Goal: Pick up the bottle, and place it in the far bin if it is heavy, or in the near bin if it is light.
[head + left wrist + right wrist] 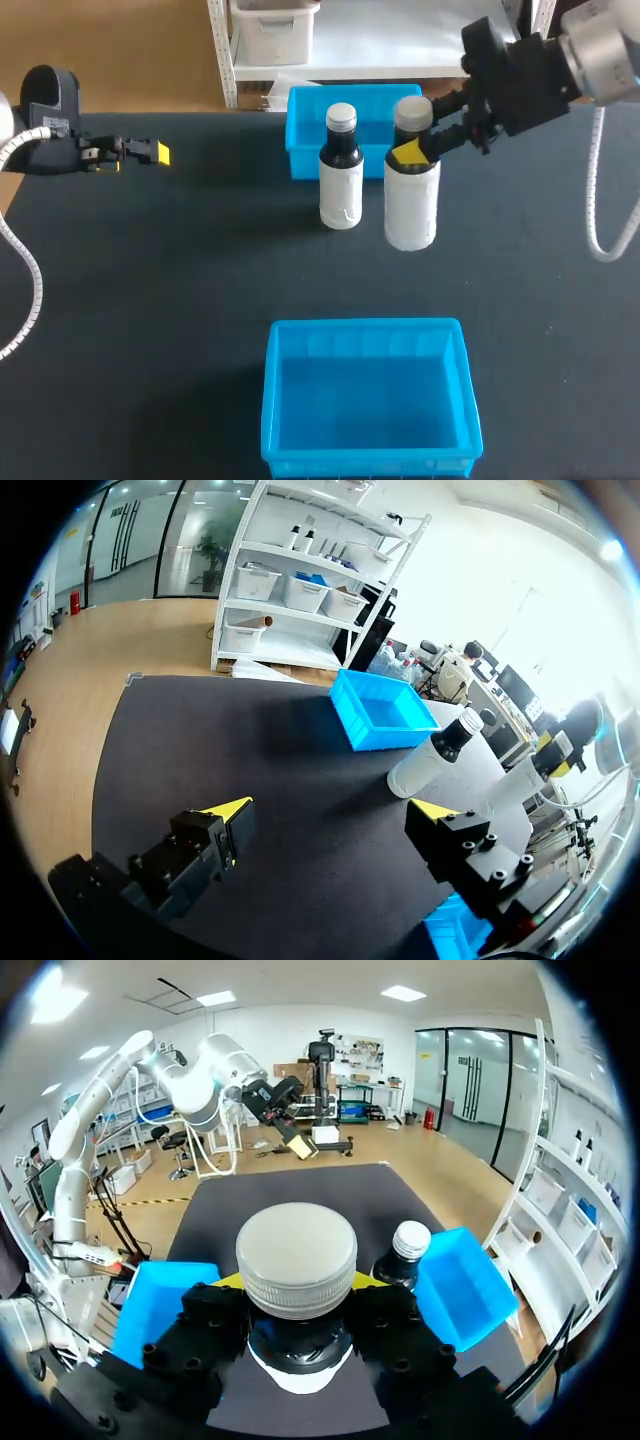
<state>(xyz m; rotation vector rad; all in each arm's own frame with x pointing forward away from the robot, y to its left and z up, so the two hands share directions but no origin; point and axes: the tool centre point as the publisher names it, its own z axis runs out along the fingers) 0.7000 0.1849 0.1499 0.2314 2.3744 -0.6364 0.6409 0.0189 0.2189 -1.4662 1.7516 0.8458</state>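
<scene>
The bottle [411,205] is standing tall, white body and grey cap [297,1258], its long axis running straight up and down, right of the table's [150,300] middle. The right gripper [413,142] is coming at it sideways from the right, fingers level, and it is clenching the neck just under the cap. From the right wrist view the black fingers are pressing in on both sides of that neck, with the cap sitting squarely between them. Whether the base is resting on the table or hanging just clear of it, I cannot tell.

A second bottle [341,180], slimmer and dark at the neck, is standing just beside the held one on its left, apart from it.

Now the relation that matters. The far bin [303,140] is lying just behind the two bottles, a little left of the gripper. The near bin [275,400] is sitting well apart on the robot's side of the table (open side up, nothing in it). So from this grip it is looking like a short carry away or a long pull towards the robot, and the weight will be deciding which.

The left gripper [150,153] is hanging released, fingers spread and holding nothing, far off over the table's left side, so the right arm is much the nearer.
</scene>
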